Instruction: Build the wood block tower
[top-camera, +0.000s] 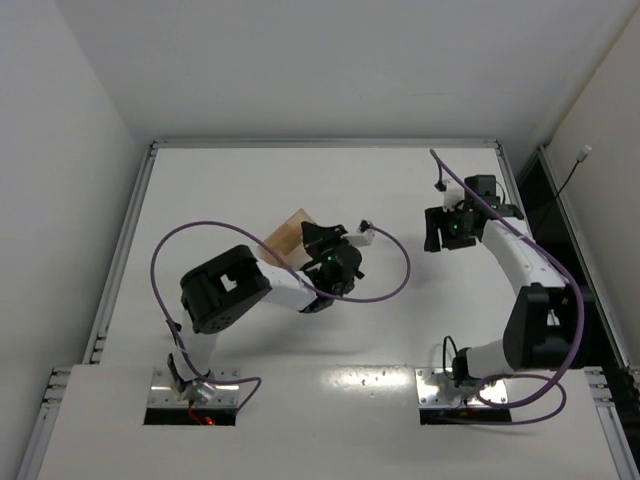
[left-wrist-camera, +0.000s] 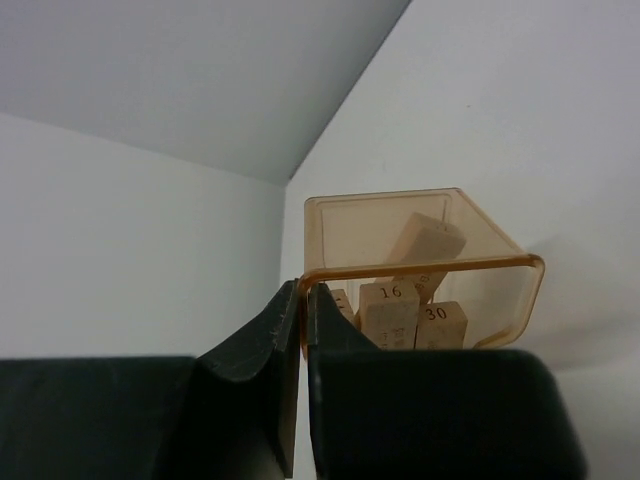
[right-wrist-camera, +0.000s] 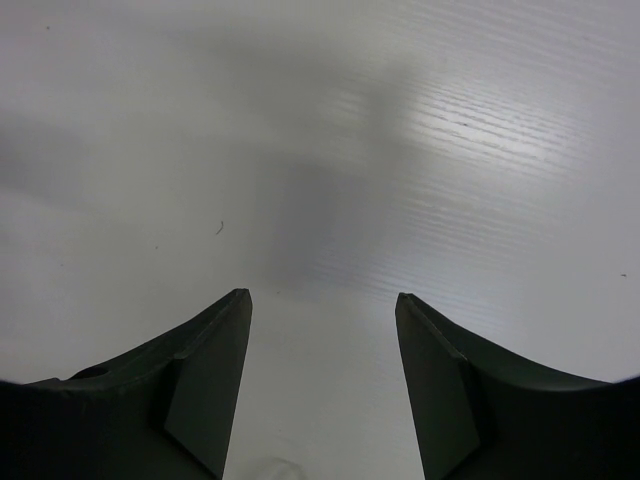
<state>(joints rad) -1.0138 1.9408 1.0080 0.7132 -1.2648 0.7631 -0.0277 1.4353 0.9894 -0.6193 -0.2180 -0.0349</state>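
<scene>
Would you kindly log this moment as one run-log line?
left gripper: shut on rim of clear box | blocks: inside box, unstacked | right gripper: open, empty, over bare table

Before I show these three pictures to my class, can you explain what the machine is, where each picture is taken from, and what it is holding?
Two robot arms stand on a white table. The overhead picture shows both; the other two come from cameras on their wrists. The left gripper is shut on the wall of an amber see-through plastic box, tipped on its side, with numbered wooden blocks inside. In the overhead view that box peeks out beside the left arm. The right gripper is open, holding nothing, above bare table.
</scene>
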